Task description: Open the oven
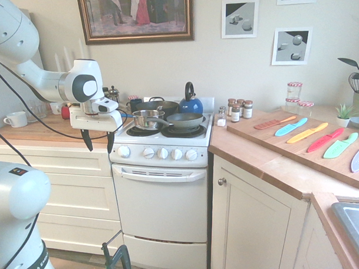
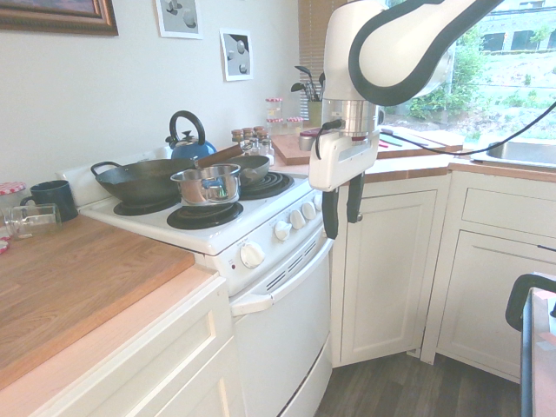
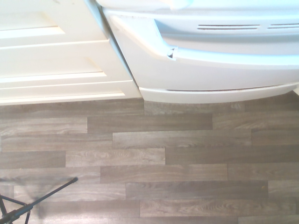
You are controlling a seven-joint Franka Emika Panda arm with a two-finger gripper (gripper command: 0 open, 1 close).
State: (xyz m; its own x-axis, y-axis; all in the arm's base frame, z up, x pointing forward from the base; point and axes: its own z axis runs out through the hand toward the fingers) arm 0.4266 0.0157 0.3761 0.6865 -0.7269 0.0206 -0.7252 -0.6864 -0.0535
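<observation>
My hand (image 1: 97, 141) hangs in the air just left of the white freestanding oven (image 1: 159, 210), level with its knob panel, its 2 dark fingers pointing down, spread apart and holding nothing. In the second exterior view the hand (image 2: 342, 204) sits in front of the cooker's front corner, clear of the door.

The oven stands between the cream panelled drawers (image 1: 77, 193) on its left and the cream cupboard door with a small round knob (image 1: 250, 231) on its right. Its large plain white door is shut, flush with the front. A wide curved white handle bar (image 1: 160, 174) runs across the door's top, with a row of narrow vent slots just above it. Over that sit 5 white round knobs (image 1: 162, 153) in a line. A short white drawer panel (image 1: 163, 252) lies below the door.

On the hob stand a small steel saucepan (image 1: 146, 118), a dark frying pan (image 1: 185, 119) and a blue kettle (image 1: 191, 103). On the wooden tabletop (image 1: 267, 161) to the right lies a wooden board (image 1: 297, 147) carrying coloured plastic knives (image 1: 307, 133).

From the wrist, the handle's end (image 3: 174, 53) shows above the grey plank floor (image 3: 149, 158).
</observation>
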